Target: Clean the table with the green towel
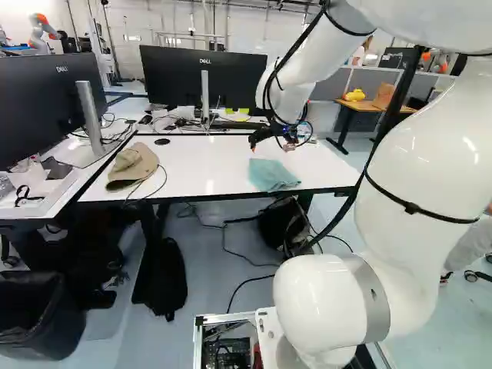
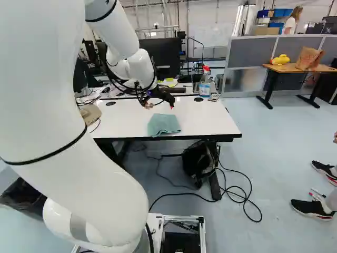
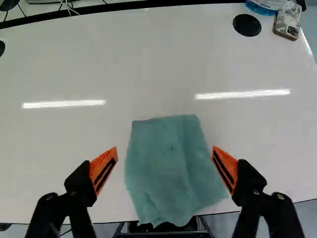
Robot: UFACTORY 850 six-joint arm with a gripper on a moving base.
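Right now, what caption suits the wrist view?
Open tool above a green towel on a white table.

The white arm (image 1: 423, 161) rises from its lowest joint (image 1: 334, 300) on the near side of the desk (image 1: 207, 165), bends high up and reaches forward, its wrist (image 1: 283, 96) slanting down over the desk. The black hand (image 1: 267, 138) hangs above the desk top, facing down, two fingers spread wide, their orange pads (image 3: 103, 169) turned towards each other.
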